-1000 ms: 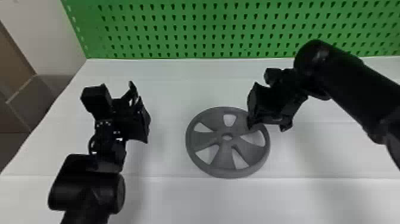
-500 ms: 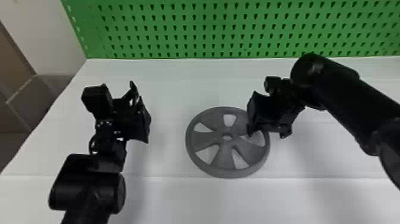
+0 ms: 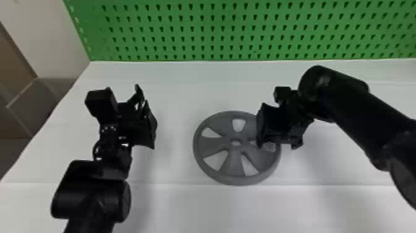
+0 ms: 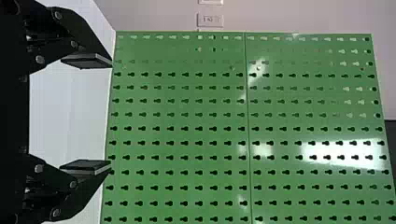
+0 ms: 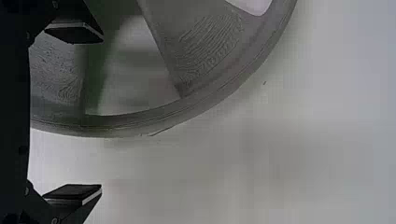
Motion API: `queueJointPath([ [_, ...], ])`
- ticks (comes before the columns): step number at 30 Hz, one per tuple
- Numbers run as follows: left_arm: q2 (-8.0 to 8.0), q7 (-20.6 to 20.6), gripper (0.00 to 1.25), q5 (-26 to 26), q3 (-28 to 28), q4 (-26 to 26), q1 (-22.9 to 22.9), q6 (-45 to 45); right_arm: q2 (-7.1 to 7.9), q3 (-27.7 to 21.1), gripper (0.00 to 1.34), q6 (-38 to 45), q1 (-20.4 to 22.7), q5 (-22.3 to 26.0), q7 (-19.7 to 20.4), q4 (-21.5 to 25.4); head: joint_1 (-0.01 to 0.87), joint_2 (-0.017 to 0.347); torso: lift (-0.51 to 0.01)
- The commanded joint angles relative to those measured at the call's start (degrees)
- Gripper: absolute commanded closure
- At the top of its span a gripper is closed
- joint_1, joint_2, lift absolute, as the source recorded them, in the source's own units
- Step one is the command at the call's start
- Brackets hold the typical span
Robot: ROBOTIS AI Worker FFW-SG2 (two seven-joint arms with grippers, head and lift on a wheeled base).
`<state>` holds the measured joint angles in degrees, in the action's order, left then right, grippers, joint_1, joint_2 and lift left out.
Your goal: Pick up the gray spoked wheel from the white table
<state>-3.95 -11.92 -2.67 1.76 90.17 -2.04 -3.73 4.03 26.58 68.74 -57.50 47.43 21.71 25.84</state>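
Right hand, fingers apart, now shifted six-o'clockward in head view, over the three-o'clock side of the wheel, flat on worktop; likely lining up a rim grip.

The wheel lies flat on the bench. The pegboard stands behind the bench, along its rear edge. The left gripper is located to the left of the wheel, apart from it. The right gripper is located over the wheel's right portion.
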Motion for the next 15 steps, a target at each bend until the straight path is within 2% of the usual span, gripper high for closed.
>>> queueJointPath([
  [1, 0.00, 0.1, 0.48, -0.1, 0.1, 0.0, -0.1, 0.0, 0.10, -0.4, 0.16, -0.3, -0.1, -0.8, 0.0, 0.0, 0.779, 0.084, -0.076],
  [15, 0.00, 0.0, 0.48, -0.1, 0.1, 0.0, -0.1, 0.0, 0.10, -0.1, 0.19, -0.8, -0.4, -0.4, -0.1, 0.0, 0.779, 0.084, -0.076],
])
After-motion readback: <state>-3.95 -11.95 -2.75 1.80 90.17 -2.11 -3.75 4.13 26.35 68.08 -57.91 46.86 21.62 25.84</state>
